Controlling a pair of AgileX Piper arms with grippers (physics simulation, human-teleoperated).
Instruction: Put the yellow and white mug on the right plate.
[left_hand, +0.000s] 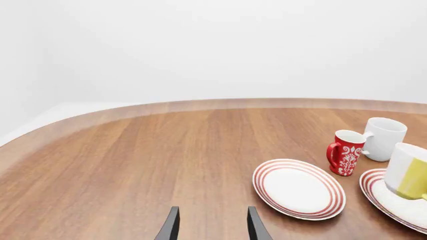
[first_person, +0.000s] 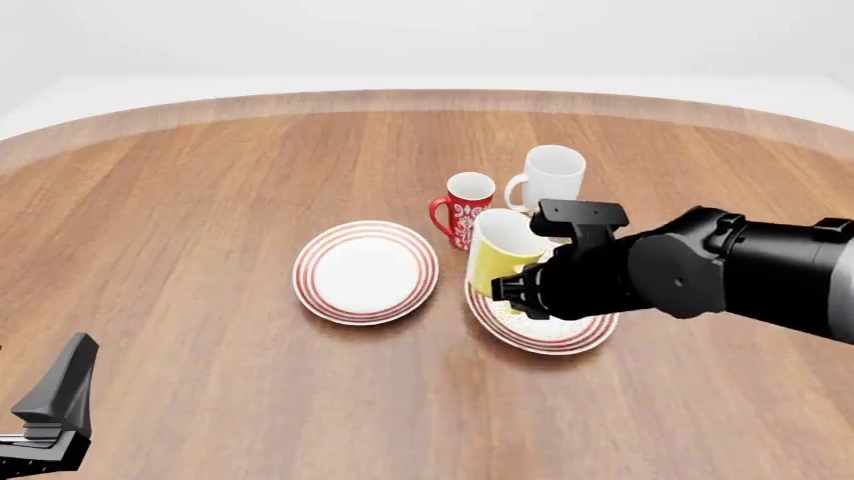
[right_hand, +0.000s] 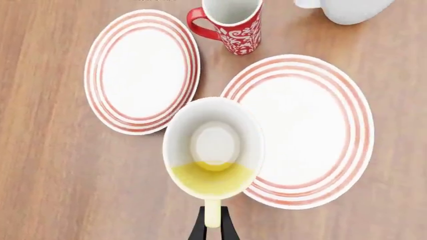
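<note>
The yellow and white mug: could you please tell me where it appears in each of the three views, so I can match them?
Left wrist view: the small yellow and white mug is cut off at the frame's right edge, over a red-ringed plate.
Front view: the mug is centre-right, just ahead of the right gripper.
Right wrist view: the mug is seen from above, its handle between the fingers.
Shared landmark: the red mug with white pattern.

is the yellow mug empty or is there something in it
I can't tell for sure: the right wrist view looks straight into the yellow and white mug and shows a yellow patch near the handle.
</note>
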